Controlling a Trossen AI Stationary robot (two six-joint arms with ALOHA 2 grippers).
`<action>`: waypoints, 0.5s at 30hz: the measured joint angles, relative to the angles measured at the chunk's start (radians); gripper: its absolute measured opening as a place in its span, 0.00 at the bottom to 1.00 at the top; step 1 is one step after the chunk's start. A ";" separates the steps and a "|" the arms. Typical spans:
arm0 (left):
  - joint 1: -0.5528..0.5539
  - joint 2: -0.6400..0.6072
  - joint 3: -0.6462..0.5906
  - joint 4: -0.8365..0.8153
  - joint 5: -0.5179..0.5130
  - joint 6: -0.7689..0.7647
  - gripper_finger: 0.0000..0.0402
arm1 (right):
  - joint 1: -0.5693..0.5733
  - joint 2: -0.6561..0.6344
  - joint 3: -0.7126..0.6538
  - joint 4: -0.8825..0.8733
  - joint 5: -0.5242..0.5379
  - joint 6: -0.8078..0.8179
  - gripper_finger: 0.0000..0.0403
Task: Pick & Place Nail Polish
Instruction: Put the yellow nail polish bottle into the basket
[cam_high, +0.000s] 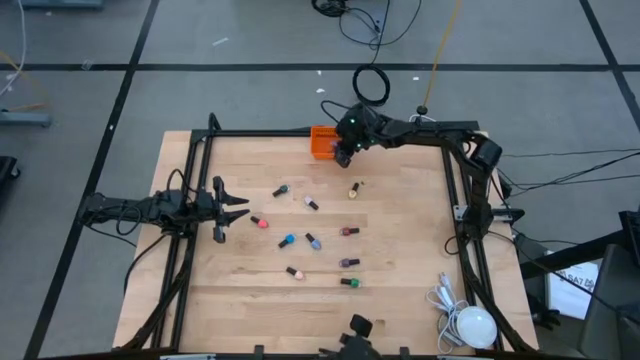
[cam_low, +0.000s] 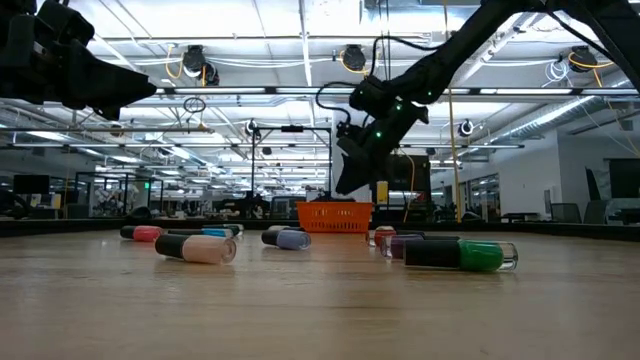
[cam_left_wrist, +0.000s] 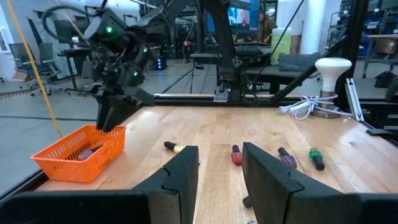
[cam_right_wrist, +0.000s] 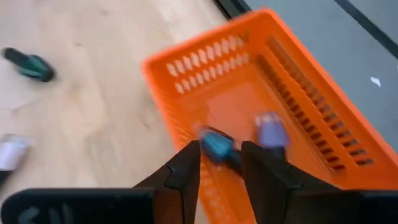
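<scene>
Slotted orange plastic bin (cam_right_wrist: 273, 87) under right gripper (cam_right_wrist: 221, 163), narrowly parted around teal bottle (cam_right_wrist: 214, 146); left gripper (cam_high: 232, 207) partly open.

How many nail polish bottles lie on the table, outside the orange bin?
10 bottles. Far row, near the orange bin: three. Middle: four. Near row: three. Any beneath the arm over the bin would be hidden.
</scene>
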 joint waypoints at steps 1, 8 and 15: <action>0.000 0.000 0.000 0.000 0.000 0.000 0.31 | 0.008 -0.009 0.000 -0.001 0.000 -0.001 0.26; 0.000 0.000 0.000 0.000 0.000 0.000 0.31 | 0.094 -0.052 0.000 -0.095 -0.003 -0.025 0.27; 0.000 0.000 0.000 0.000 0.000 0.000 0.31 | 0.187 -0.051 -0.050 -0.273 -0.002 -0.107 0.26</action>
